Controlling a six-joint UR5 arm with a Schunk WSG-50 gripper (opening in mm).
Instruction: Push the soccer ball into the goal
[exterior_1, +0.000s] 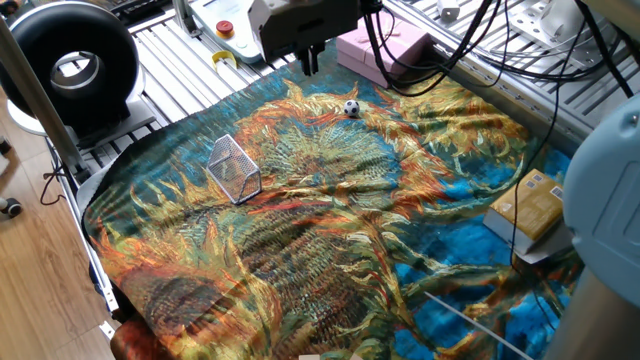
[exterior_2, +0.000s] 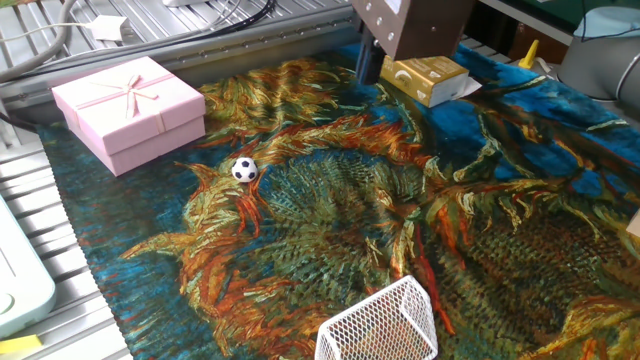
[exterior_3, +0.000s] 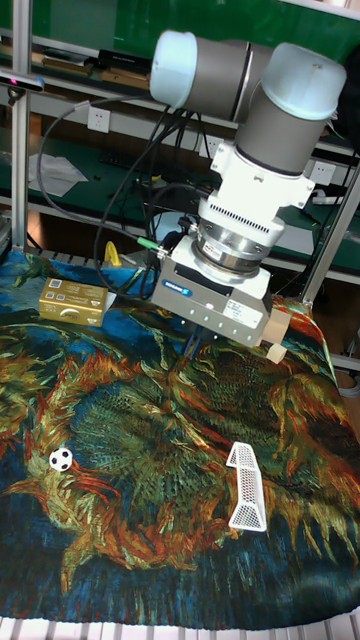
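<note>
On the table lies a large cloth printed with sunflowers (exterior_1: 330, 230), and all the other things rest on it or beside it. Above its far part hangs the UR5 arm (exterior_3: 250, 150), with the gripper (exterior_1: 310, 62) high over the cloth and touching nothing. Its dark fingers look close together in one fixed view, but I cannot tell for sure whether they are shut.

A pink gift box (exterior_2: 128, 110) stands at one edge of the cloth and a yellow carton (exterior_2: 432, 78) at another. The goal (exterior_1: 233, 168) sits well apart from the gripper, a small wire-mesh wedge. The soccer ball (exterior_1: 351, 108) lies free on the cloth near the pink box, well apart from the goal.

I judge that the approach step is in hand and the push is not yet begun. The next move calls for lowering the gripper to the cloth on the side of the ball away from the goal, then sweeping in a straight line toward the goal mouth, slowly, because such a small ball may roll aside on the wrinkled cloth.
</note>
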